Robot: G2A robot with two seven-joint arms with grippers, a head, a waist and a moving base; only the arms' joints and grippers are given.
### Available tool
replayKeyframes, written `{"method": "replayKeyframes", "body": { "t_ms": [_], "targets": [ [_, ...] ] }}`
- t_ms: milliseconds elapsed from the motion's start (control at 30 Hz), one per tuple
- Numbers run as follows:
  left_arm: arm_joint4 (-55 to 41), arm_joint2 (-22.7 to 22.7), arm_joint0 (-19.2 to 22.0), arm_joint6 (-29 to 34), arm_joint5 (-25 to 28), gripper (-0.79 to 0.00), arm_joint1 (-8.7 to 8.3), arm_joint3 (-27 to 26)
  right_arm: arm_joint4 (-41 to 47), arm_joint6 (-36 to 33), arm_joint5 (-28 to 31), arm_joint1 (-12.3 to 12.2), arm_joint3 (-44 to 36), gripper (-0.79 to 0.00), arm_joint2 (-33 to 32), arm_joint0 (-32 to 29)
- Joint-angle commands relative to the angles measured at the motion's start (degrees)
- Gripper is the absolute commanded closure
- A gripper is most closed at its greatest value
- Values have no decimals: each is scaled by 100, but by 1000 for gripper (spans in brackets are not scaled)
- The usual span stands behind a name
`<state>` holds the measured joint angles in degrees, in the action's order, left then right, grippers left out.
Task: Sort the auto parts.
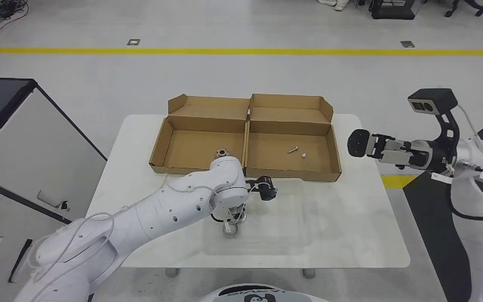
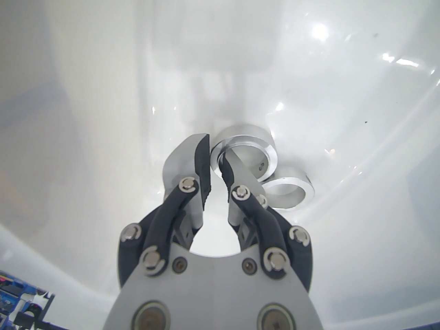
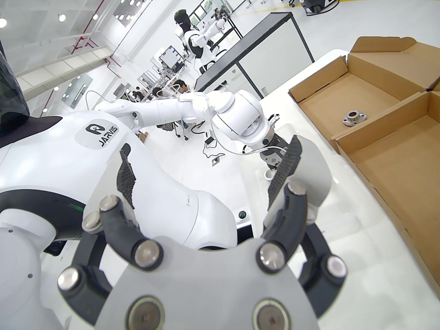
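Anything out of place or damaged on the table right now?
Nothing damaged or spilled. One thing to watch: the metal ring pinched by its wall in the left gripper sits tilted, apparently against a second ring. The flanged part lies flat in its cardboard box.

The metal ring [image 2: 251, 135] and the second ring [image 2: 288, 190] are shiny bare silver on a glossy white tray [image 2: 86, 121]. The cardboard boxes [image 1: 189, 147] are plain brown, the flange [image 3: 353, 118] and bolt [image 1: 293, 149] silver-grey, the table [image 1: 339, 226] white. The floor line [image 1: 226, 51] across the frame's top is yellow.
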<state>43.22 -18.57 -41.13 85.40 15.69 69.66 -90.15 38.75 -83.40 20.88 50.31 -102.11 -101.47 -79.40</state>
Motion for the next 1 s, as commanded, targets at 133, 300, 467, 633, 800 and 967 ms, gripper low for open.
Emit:
{"method": "replayKeyframes", "body": {
  "t_ms": [133, 300, 467, 633, 800, 967],
  "targets": [
    [59, -60, -12, -3, 27, 0, 1, 2, 0, 0, 0, 0, 0, -785, 0, 0],
    [73, -133, -12, -7, 41, 0, -1, -24, 0, 0, 0, 0, 0, -785, 0, 0],
    [103, -168, -32, 8, 62, 0, 2, -32, 0, 0, 0, 0, 0, -785, 0, 0],
    [66, -238, -35, 11, 39, 0, 9, -85, 0, 0, 0, 0, 0, -785, 0, 0],
    [-80, -446, 41, 58, 3, 0, -11, -253, 0, 0, 0, 0, 0, -785, 0, 0],
    [-298, -788, 179, 260, -106, 0, -73, -673, 0, 0, 0, 0, 0, -785, 0, 0]
  ]
}}
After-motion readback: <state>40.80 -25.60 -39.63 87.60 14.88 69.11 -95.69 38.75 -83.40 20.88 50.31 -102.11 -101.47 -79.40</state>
